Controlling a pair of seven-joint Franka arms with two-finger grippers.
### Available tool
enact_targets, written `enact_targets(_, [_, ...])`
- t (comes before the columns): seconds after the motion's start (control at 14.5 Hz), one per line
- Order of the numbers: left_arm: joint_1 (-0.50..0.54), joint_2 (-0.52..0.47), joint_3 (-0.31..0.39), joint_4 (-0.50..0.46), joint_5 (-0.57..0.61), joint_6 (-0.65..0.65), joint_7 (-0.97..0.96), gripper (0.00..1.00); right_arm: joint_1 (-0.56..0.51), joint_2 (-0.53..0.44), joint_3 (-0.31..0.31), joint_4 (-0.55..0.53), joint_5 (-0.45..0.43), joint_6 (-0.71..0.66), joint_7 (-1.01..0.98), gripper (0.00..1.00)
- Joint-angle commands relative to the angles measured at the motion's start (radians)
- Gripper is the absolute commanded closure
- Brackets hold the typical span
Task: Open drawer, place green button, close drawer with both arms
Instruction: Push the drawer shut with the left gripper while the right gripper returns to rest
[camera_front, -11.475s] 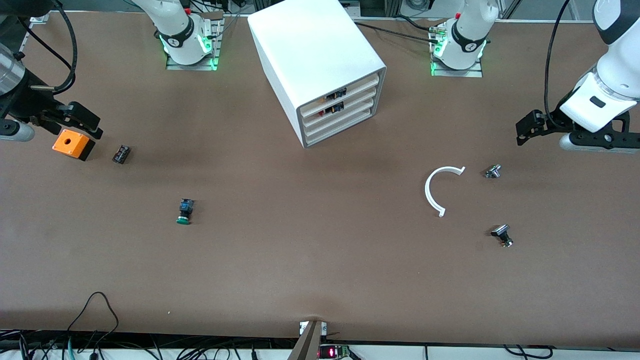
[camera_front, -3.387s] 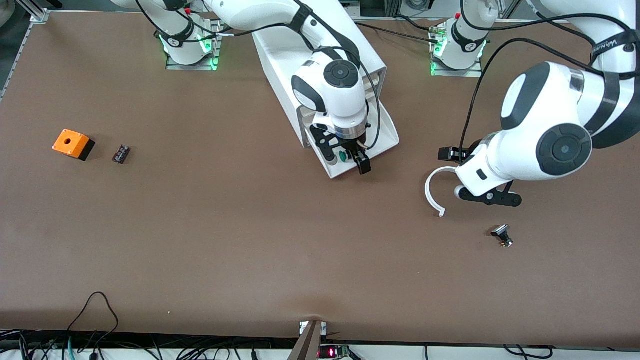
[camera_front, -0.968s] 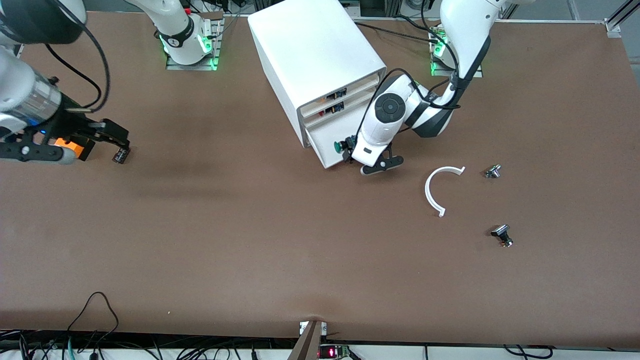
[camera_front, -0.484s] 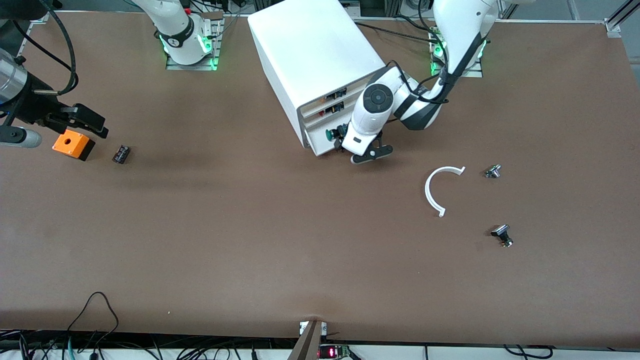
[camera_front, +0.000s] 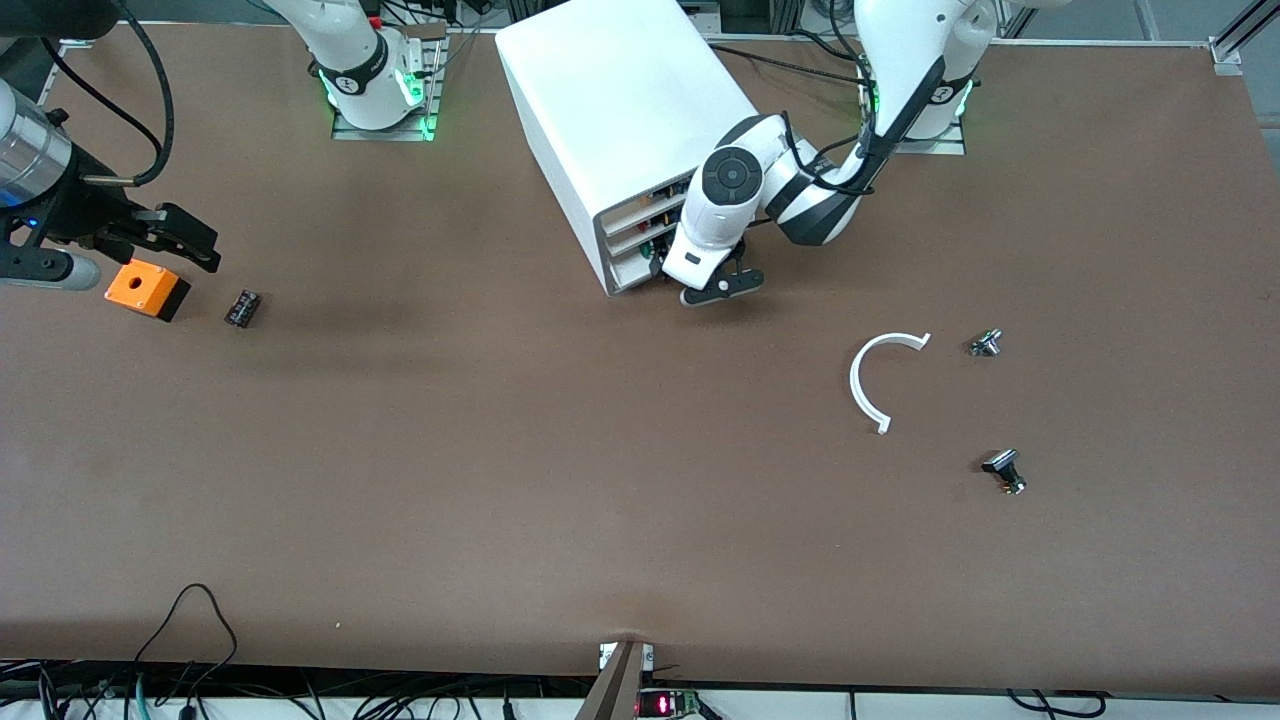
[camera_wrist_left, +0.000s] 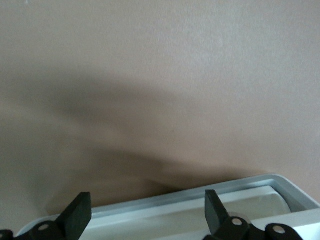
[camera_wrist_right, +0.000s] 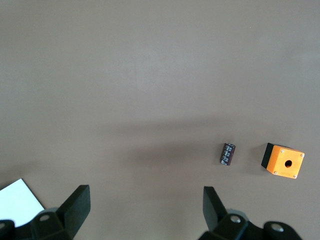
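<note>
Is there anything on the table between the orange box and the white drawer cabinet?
One thing: a small dark cylindrical part lies beside the orange box with a hole. From it to the white drawer cabinet the front view shows bare brown tabletop.

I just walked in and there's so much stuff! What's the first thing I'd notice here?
The big white drawer cabinet between the two robot bases stands out first, with the left gripper pressed up against its bottom drawer, fingers open. Next comes the bright orange box at the right arm's end of the table, with the open right gripper hanging above it. A white curved strip lies toward the left arm's end.
</note>
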Motion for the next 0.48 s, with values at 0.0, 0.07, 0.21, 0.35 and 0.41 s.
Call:
enact_targets(0.0, [0.009, -0.026, -0.024, -0.023, -0.049, -0.014, -0.01, 0.0, -0.018, -0.019, 0.018, -0.021, -0.008, -0.002, -0.014, 0.0])
enact_targets(0.07, [0.008, -0.026, -0.025, -0.023, -0.051, -0.014, -0.01, 0.0, -0.018, -0.022, 0.018, -0.022, 0.006, 0.001, -0.017, 0.0])
enact_targets(0.21, [0.003, -0.022, -0.024, -0.023, -0.051, -0.014, -0.009, 0.0, -0.018, -0.03, 0.017, -0.024, 0.029, 0.005, -0.018, 0.0])
enact_targets(0.35, [-0.003, -0.018, -0.031, -0.023, -0.051, -0.014, -0.01, 0.0, -0.018, -0.047, 0.015, -0.031, 0.029, 0.004, -0.02, 0.0])
enact_targets(0.41, [-0.001, -0.018, -0.038, -0.021, -0.051, -0.017, -0.01, 0.0, -0.018, -0.059, 0.011, -0.047, 0.029, 0.008, -0.02, 0.0])
